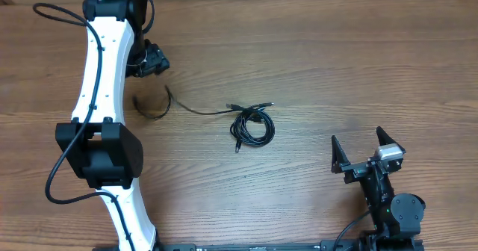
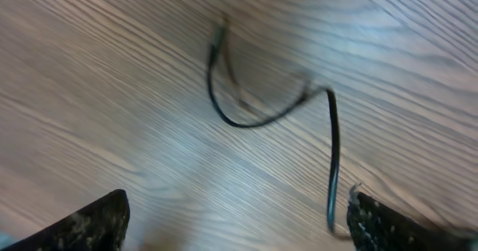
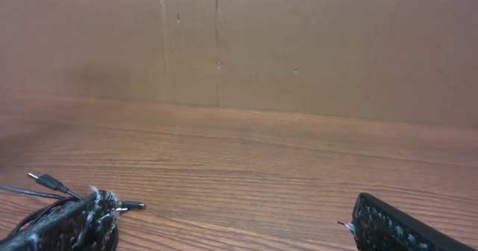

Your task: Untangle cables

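The left gripper (image 2: pixel 235 206) hangs wide open over the table (image 1: pixel 336 57), holding nothing. A loose cable (image 2: pixel 334 154) curves on the wood below it, clear of the fingertips. The coiled cables (image 1: pixel 250 119) lie mid-table. The right gripper (image 1: pixel 357 137), near the front edge, is spread wide and empty.

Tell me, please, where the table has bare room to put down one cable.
Bare wood lies between the coil and the right gripper, and across the far right of the table. The near strip on the robot's side of the coil is free too. It is crowded between the left gripper and the coil, where a loose cable runs.
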